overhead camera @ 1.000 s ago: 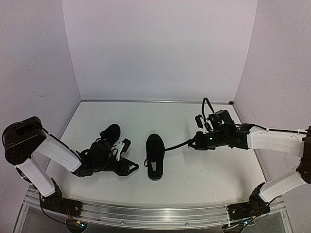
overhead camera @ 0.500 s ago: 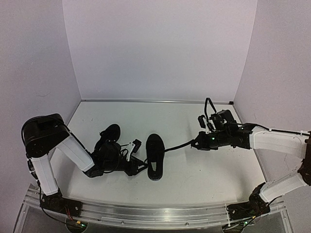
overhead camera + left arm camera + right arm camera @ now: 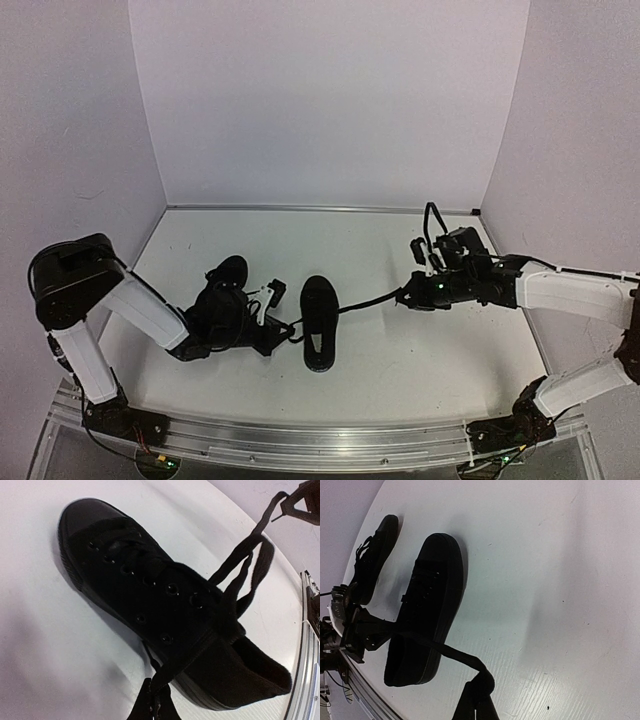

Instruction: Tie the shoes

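**Top external view.** Shows the table walled on its left, far and right sides, with a metal rail along the near edge and wide bare surface far and right of the shoes. Places the centre shoe mid-table, long axis near to far, toe far. Places the left shoe just left of it, toe angled far-right, heel end hidden under the left arm. Sets the left tool beside the centre shoe's left flank, clamped on the left lace. Sets the right tool well to the right, clamped on the right lace.

**Left wrist view.** Fills the frame with the centre shoe, toe upper left, heel lower right. Shows tool tips pinched together on the left lace at the bottom edge.

**Right wrist view.** Shows both shoes roughly parallel, toes up-frame. Shows closed tool tips gripping the right lace at the bottom edge.
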Controlling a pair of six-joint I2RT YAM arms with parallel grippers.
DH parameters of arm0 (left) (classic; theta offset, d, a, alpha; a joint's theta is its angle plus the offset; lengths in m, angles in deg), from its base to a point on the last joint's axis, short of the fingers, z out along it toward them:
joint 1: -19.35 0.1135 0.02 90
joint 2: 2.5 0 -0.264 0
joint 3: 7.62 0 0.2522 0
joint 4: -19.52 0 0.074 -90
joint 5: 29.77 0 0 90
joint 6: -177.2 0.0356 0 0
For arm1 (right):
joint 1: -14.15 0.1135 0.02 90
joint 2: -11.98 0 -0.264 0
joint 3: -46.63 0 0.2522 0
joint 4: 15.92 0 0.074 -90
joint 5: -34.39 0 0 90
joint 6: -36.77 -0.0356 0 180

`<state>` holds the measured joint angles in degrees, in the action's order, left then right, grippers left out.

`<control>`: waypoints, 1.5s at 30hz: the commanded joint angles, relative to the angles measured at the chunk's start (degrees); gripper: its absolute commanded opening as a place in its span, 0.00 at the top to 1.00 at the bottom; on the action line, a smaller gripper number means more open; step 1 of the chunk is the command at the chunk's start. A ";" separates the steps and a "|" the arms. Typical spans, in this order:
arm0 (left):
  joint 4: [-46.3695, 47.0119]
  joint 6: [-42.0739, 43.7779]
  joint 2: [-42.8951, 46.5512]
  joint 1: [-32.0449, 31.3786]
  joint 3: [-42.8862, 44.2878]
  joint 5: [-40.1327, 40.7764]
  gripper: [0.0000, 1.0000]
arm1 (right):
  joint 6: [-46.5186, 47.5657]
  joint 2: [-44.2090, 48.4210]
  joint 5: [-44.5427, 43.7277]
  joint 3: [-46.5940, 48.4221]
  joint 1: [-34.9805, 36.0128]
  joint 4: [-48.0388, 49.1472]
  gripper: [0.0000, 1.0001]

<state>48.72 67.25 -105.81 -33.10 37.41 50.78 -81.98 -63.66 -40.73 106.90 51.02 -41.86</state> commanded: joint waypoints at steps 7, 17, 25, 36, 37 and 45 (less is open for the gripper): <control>-33.50 -0.20 26.25 1.43 2.72 15.94 1.00 | -2.70 4.78 -6.72 -4.14 -2.14 -3.51 1.00; -48.30 -1.74 26.39 5.34 7.24 18.78 1.00 | -5.84 6.32 -14.98 -6.34 -5.88 -10.56 1.00; -51.03 -2.65 22.08 5.59 9.02 19.35 1.00 | -10.72 4.73 -22.15 -9.95 -9.17 -13.63 1.00; -57.49 -4.41 18.98 7.13 10.94 23.21 1.00 | -13.20 -3.42 -24.80 -11.58 -11.05 -12.88 1.00; -57.61 -4.32 19.14 7.25 10.98 23.22 1.00 | -12.83 -3.95 -24.56 -11.45 -11.11 -12.45 1.00; -60.63 -0.39 20.68 7.52 13.49 24.39 1.00 | -11.18 -7.33 -22.53 -10.09 -11.54 -10.41 1.00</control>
<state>-8.27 64.94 -86.78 -26.43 47.99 71.38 -93.62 -70.34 -61.87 95.51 40.44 -51.90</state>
